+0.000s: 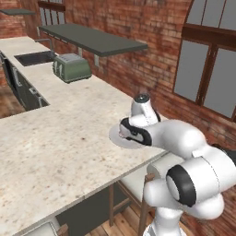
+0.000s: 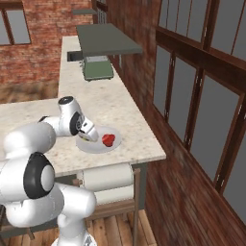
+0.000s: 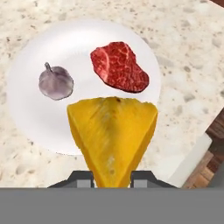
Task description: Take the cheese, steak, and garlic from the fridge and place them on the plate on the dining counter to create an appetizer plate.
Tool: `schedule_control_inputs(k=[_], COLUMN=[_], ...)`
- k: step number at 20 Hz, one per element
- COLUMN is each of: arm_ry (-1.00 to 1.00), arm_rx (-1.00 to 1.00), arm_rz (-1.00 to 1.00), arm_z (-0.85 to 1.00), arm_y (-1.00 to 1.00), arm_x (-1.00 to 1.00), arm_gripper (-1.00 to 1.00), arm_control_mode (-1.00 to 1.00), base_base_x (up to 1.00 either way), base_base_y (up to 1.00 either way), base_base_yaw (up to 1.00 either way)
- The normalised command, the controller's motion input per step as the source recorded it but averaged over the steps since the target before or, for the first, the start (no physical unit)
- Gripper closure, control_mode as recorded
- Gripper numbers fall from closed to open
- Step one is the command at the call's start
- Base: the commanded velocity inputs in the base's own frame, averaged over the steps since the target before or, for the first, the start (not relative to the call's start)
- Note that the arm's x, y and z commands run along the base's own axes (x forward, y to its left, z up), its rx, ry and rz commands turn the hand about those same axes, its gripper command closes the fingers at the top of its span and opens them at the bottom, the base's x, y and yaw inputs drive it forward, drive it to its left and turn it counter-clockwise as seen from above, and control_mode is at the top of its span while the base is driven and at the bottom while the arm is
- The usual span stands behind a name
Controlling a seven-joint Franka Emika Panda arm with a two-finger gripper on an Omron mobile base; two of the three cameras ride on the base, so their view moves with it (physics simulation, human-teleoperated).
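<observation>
My gripper (image 3: 112, 177) is shut on the cheese (image 3: 112, 135), a yellow-orange wedge that rises between the two finger tips. Beyond it lies the round white plate (image 3: 30, 113) on the beige speckled dining counter (image 3: 188, 57). The dark-red steak (image 3: 119, 66) lies on the plate at the upper right, the pale garlic (image 3: 55, 82) at the left. Whether the cheese touches the plate I cannot tell. From the right base view the gripper (image 2: 88, 136) hangs over the plate (image 2: 98, 146) beside the steak (image 2: 109, 140). The hand covers part of the plate (image 1: 114, 137) in the left base view.
The plate lies near the counter's edge (image 2: 144, 158), with a pale stool (image 2: 105, 178) below it. Farther along the counter stand a green toaster (image 1: 71, 67) and a sink (image 1: 34, 57) under a dark wall shelf (image 1: 92, 39). A brick wall with windows (image 2: 192, 96) runs close behind.
</observation>
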Motion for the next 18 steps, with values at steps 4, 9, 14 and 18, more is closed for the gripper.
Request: schedule_control_inputs(k=[4,9,14,18], arm_ry=[0.00,0.00,0.00,0.00], arm_rx=[0.00,0.00,0.00,0.00], arm_rz=[0.00,0.00,0.00,-0.01], arm_z=[-0.52,-0.50,-0.33,-0.05], arm_y=[0.03,0.03,0.06,0.12], arm_x=[0.38,0.41,0.36,0.21], arm_gripper=[1.00,1.00,1.00,-1.00], arm_control_mode=[-1.00,-1.00,-1.00,-1.00], base_base_x=[0.00,0.00,0.00,0.00], base_base_y=[0.00,0.00,0.00,0.00], base_base_yaw=[0.00,0.00,0.00,0.00])
